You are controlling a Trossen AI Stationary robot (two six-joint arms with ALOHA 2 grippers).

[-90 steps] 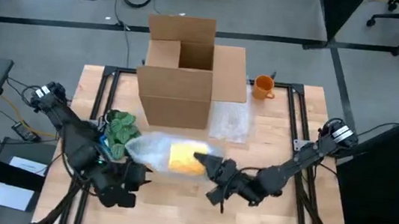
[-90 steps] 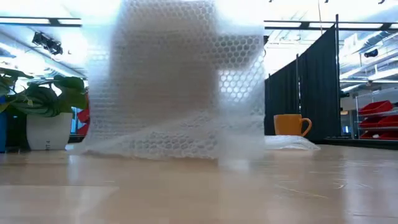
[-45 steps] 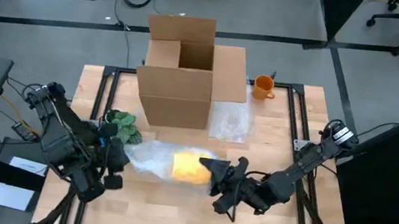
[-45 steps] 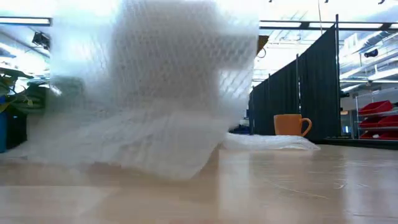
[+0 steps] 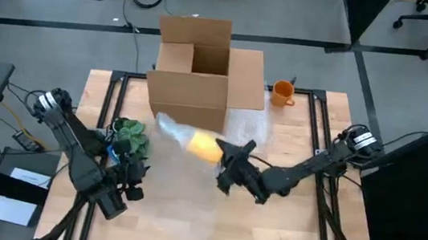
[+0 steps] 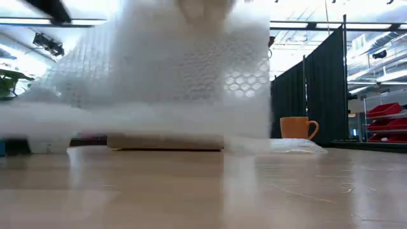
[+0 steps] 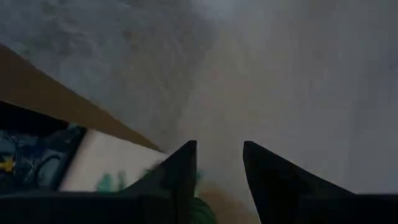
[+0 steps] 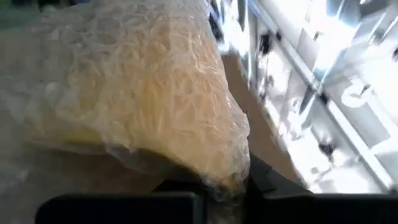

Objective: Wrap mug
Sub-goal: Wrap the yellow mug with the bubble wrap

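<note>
The right gripper [image 5: 224, 155] is clamped on one end of a yellow mug [image 5: 204, 145] bundled in bubble wrap [image 5: 171, 127], holding it up off the table [image 5: 299, 227] near the middle; in the right wrist view the two dark fingers [image 8: 186, 186] pinch the wrapped bundle [image 8: 143, 93] right at its edge, with the yellow showing through the plastic. The loose tail of the wrap trails away from that gripper toward the cardboard box [image 5: 195, 73], which stands open just beyond the bundle at the far side of the table. In the low view the hanging wrap [image 6: 172, 70] fills most of the picture, lifted clear of the wood with a gap under it. To the outer side of the right gripper, near the box, a second flat sheet of bubble wrap [image 5: 247, 128] lies on the table, and farther off by the far corner an orange mug [image 5: 282, 92] stands upright, also seen in the low view [image 6: 297, 127]. The left gripper [image 5: 126, 193] is raised high near the front left of the table, well apart from the bundle, its fingers [image 7: 180, 174] slightly parted with nothing between them. Just beyond the left gripper is a green leafy plant [image 5: 129, 135], between it and the box.
</note>
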